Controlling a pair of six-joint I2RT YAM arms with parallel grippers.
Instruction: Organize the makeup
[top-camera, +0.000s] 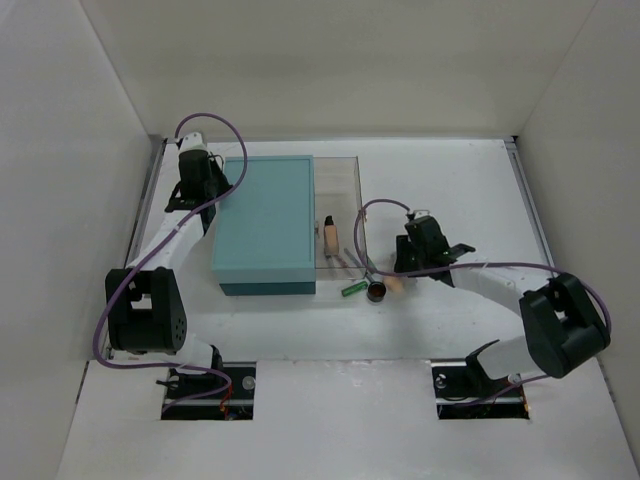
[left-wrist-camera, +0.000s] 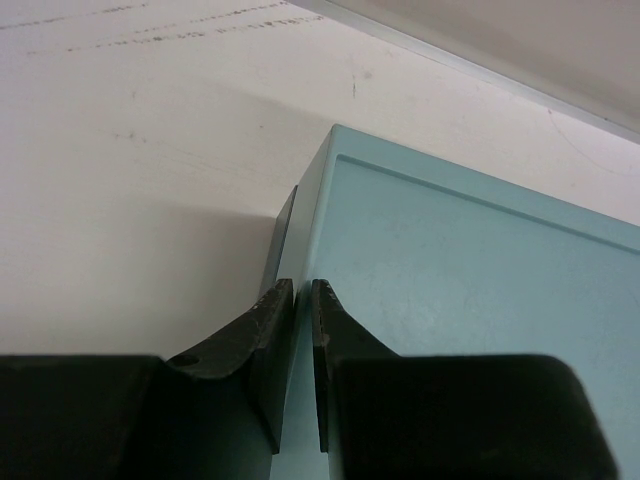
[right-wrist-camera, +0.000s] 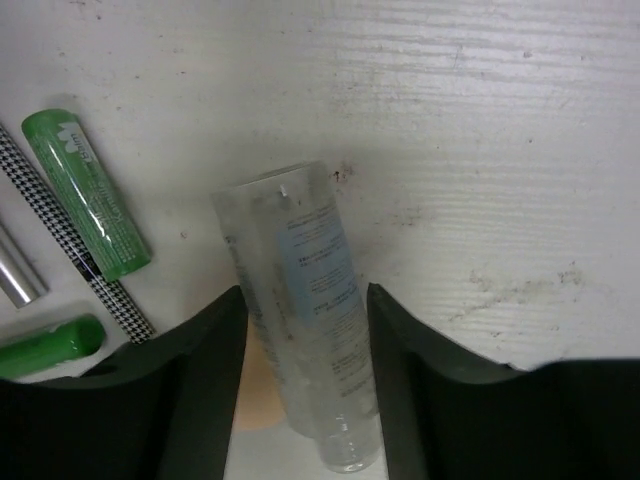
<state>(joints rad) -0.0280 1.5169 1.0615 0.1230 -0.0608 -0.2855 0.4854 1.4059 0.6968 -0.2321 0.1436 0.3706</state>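
Note:
In the right wrist view my right gripper (right-wrist-camera: 305, 300) is open, its fingers on either side of a clear tube with a pale blue label (right-wrist-camera: 300, 270) lying on the table, without touching it. A peach sponge (right-wrist-camera: 258, 400) lies just under the tube. Two green tubes (right-wrist-camera: 85, 195) (right-wrist-camera: 45, 345), a houndstooth pencil (right-wrist-camera: 85, 260) and a grey pencil (right-wrist-camera: 15, 278) lie to the left. From above, the right gripper (top-camera: 408, 262) is by the sponge (top-camera: 397, 284), a round brown piece (top-camera: 377, 292) and a green tube (top-camera: 353, 288). A beige bottle (top-camera: 328, 235) lies in the clear tray (top-camera: 340, 172). My left gripper (left-wrist-camera: 302, 285) is shut at the teal box's edge.
The big teal box (top-camera: 265, 225) (left-wrist-camera: 470, 270) sits left of centre, against the clear tray. White walls enclose the table on the left, back and right. The left gripper (top-camera: 200, 185) is at the box's far left corner.

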